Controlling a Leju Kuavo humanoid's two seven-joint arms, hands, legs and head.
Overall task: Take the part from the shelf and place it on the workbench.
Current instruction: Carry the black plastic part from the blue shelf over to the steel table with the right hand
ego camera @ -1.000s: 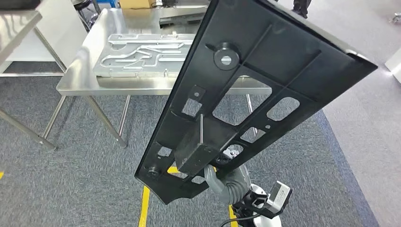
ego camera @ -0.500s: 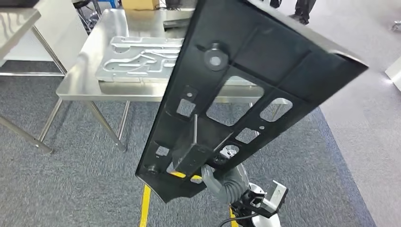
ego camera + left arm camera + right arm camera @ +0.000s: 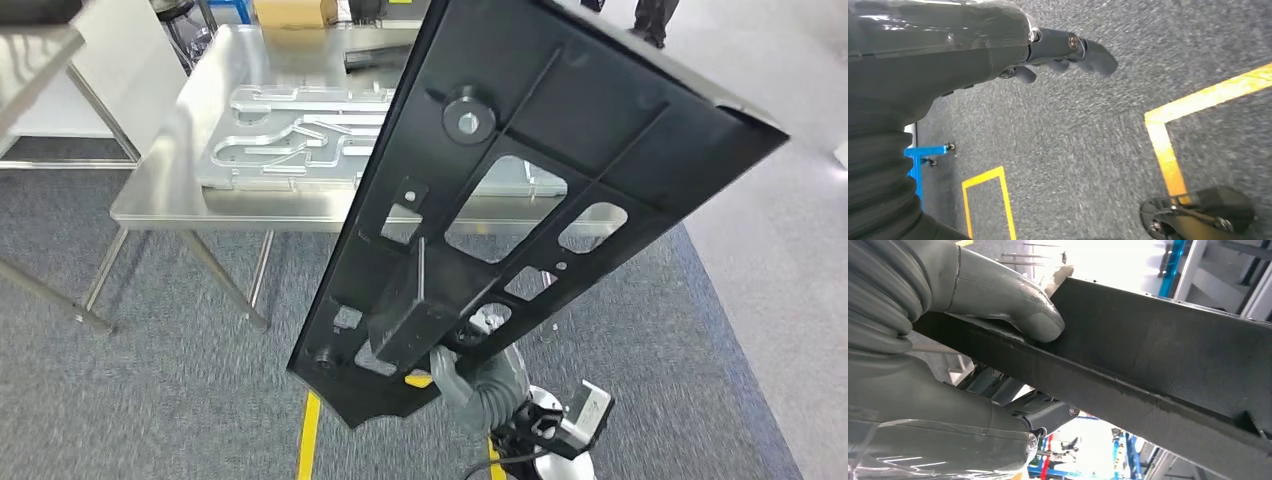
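The part is a long black ribbed plastic panel with several cut-outs. It is tilted up in front of me, its far end over the workbench. My right hand grips its lower end from beneath. In the right wrist view the grey thumb presses on the panel's edge, and the darker fingers wrap under it. The steel workbench stands straight ahead, partly hidden behind the panel. My left hand hangs over the carpet, fingers stretched out, holding nothing.
A grooved silver metal plate lies on the workbench, with a cardboard box at its far end. Another steel table stands at the left. Yellow tape marks the grey carpet. A person's legs stand at the back right.
The whole view has swayed and shifted a little, and the workbench edge now sits slightly lower in the picture. The panel stays in my right hand at the same tilt.
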